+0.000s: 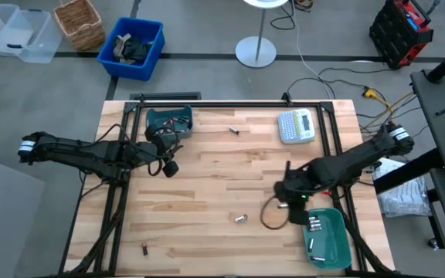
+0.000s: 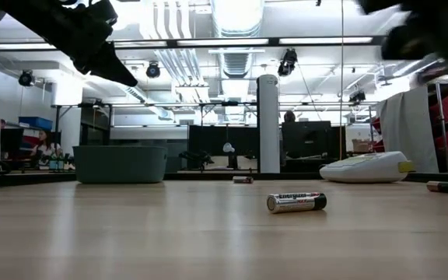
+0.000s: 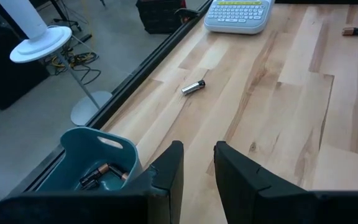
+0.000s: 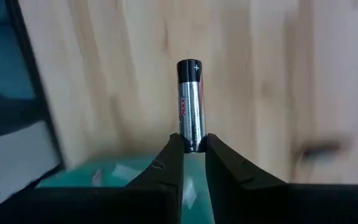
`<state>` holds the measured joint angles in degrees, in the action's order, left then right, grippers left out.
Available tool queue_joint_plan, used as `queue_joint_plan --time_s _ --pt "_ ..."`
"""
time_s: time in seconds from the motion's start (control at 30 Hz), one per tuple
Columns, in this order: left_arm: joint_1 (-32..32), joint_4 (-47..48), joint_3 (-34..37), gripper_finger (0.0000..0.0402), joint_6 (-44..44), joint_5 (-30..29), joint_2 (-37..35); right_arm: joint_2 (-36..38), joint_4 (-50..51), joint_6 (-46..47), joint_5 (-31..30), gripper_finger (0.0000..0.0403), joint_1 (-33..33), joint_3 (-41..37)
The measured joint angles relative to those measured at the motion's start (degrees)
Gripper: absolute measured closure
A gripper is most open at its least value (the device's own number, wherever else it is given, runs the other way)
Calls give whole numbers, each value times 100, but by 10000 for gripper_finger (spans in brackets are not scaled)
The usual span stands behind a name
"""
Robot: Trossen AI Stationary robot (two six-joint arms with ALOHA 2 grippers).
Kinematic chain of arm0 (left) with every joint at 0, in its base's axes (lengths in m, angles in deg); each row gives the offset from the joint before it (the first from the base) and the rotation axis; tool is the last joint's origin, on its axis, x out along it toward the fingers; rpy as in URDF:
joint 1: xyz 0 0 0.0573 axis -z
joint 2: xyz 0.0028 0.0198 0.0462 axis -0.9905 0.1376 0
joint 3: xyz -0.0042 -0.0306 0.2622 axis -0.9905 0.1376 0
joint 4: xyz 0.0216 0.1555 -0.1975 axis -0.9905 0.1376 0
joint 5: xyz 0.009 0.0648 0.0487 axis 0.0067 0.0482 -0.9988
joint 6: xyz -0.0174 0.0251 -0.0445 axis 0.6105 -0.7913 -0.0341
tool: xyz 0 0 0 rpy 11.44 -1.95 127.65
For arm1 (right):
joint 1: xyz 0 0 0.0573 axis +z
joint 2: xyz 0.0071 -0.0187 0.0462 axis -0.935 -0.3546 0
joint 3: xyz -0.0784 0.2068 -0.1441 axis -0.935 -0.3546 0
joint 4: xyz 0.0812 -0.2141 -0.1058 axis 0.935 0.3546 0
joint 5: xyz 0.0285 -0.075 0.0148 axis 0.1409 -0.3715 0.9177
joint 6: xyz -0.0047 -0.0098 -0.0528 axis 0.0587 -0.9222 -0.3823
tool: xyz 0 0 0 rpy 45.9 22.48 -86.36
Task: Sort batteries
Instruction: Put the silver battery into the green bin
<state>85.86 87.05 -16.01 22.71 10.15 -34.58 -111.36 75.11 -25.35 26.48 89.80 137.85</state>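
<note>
Silver battery (image 4: 189,106) pinched in right claw (image 4: 191,151) over green tray (image 1: 332,232) of silvery cells (image 1: 313,225).

The pale wooden desk (image 1: 207,185) carries a dark teal bin (image 1: 168,121), a green tray (image 1: 332,238), a label maker (image 1: 296,126) and four scattered batteries (image 1: 240,219).

Table middle lies open — only a loose battery (image 1: 240,219) and label maker (image 1: 296,126) obstruct.

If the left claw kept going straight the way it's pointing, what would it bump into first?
Probably the small battery lying alone on the wood, roughly ahead of the left gripper. Beyond it sits the label maker near the table's edge. Depth is hard to judge, so it may pass just beside.
</note>
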Motion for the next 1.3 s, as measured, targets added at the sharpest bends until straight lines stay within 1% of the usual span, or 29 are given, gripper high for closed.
queue_joint_plan --time_s 0.17,0.33,0.47,0.53,0.63,0.73,0.83,0.93,1.07,1.17,1.3 --pt "-1 -2 0 331 0 0 0 314 926 1543 583 365 579 0" --pt "0 -2 0 331 10 0 0 404 1206 2804 1052 365 1167 0" --pt "0 -4 0 331 22 0 0 321 1330 3468 1316 365 1582 -57" --pt "-2 -4 0 331 24 0 0 236 1326 3776 1561 365 1772 -124" --pt "-2 -6 0 331 35 0 0 96 1268 4216 2132 365 1987 -259" --pt "-2 -5 0 331 42 0 0 -66 993 4520 2635 365 2162 -423" --pt "-1 -4 0 331 43 0 0 -240 689 4621 2864 365 2254 -548" --pt "-1 -4 0 331 44 0 0 -433 432 4471 2873 365 2257 -628" --pt "-1 -7 0 331 44 0 0 -723 365 4182 2881 365 2254 -688" --pt "-2 -7 0 331 44 0 0 -962 352 3829 3020 365 2254 -702" --pt "-1 -7 0 331 44 0 0 -1280 336 3360 3036 365 2254 -721"
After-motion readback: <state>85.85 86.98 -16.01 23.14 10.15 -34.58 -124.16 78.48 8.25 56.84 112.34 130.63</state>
